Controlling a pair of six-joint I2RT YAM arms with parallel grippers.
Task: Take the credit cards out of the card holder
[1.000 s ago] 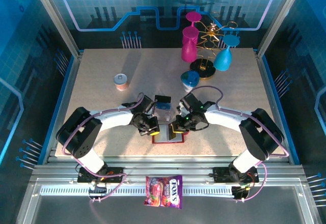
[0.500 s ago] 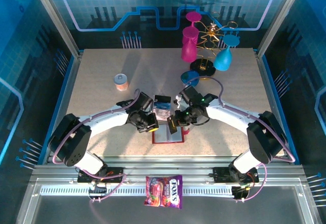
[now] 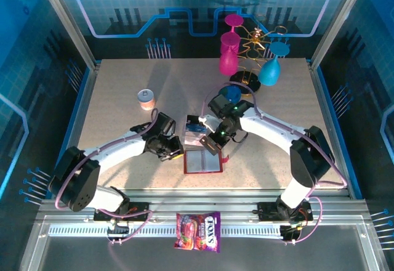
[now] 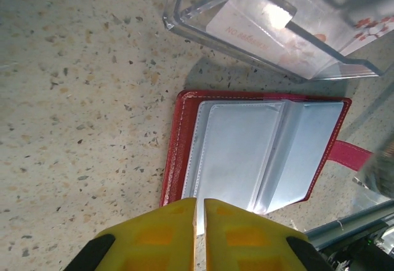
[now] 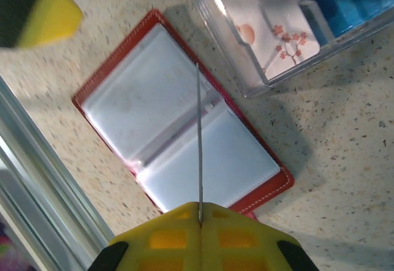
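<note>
The card holder (image 3: 203, 161) lies open, low in the middle of the top view, clear pockets up. Above it the right gripper (image 5: 200, 214) pinches a thin card (image 5: 199, 129) seen edge-on. The left gripper (image 4: 200, 218) hangs at the holder's edge, fingers slightly apart. A pinkish-white card (image 5: 271, 37) lies in the acrylic tray (image 5: 255, 89) just beside

Top external: high, behind the arm bases, looking down over the whole desk (image 3: 123, 98). Left wrist: close, looking down past left tool (image 4: 200, 222) at bottom edge. Right wrist: equally close, past right tool (image 5: 200, 228). All three share card holder (image 3: 203, 161) and acrylic tray (image 3: 187, 129).
</note>
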